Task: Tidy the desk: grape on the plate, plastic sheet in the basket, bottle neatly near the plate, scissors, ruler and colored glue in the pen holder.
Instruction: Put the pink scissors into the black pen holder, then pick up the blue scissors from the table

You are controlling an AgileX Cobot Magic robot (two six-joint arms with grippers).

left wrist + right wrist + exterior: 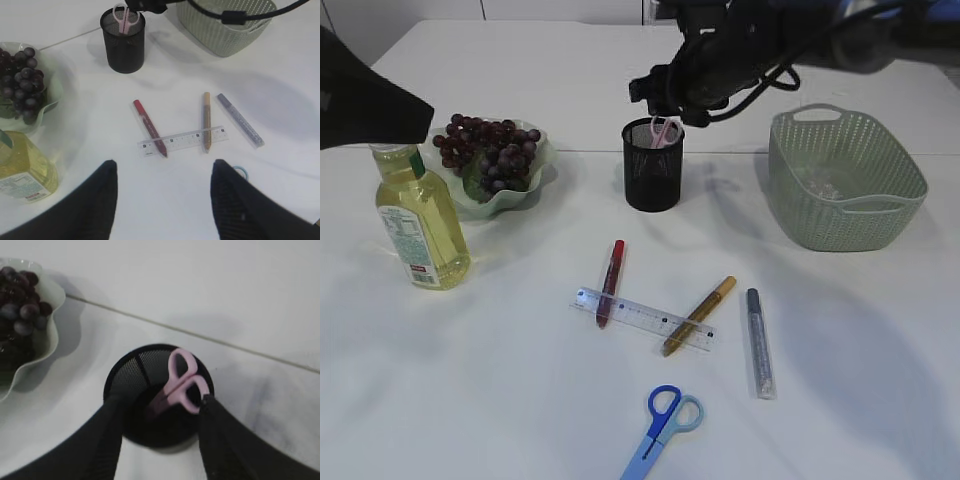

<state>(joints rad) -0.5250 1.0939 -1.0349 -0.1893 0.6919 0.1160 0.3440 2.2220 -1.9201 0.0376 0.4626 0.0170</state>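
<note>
Pink scissors in the holder, right jaws spread above them

The right gripper point(159, 412) hangs over the black mesh pen holder point(653, 166), jaws parted to either side of the pink-handled scissors point(181, 382), which stand inside the holder between them; one jaw looks to be just at the handle. The left gripper point(162, 197) hovers with jaws wide apart and empty; ahead of them on the white desk point(520, 380) lie the clear plastic ruler point(182, 141), a red glue pen point(149, 128) and a gold glue pen point(206, 121) crossing it, and a silver glue pen point(240, 120) beside. Blue scissors point(662, 429) lie nearer
</note>
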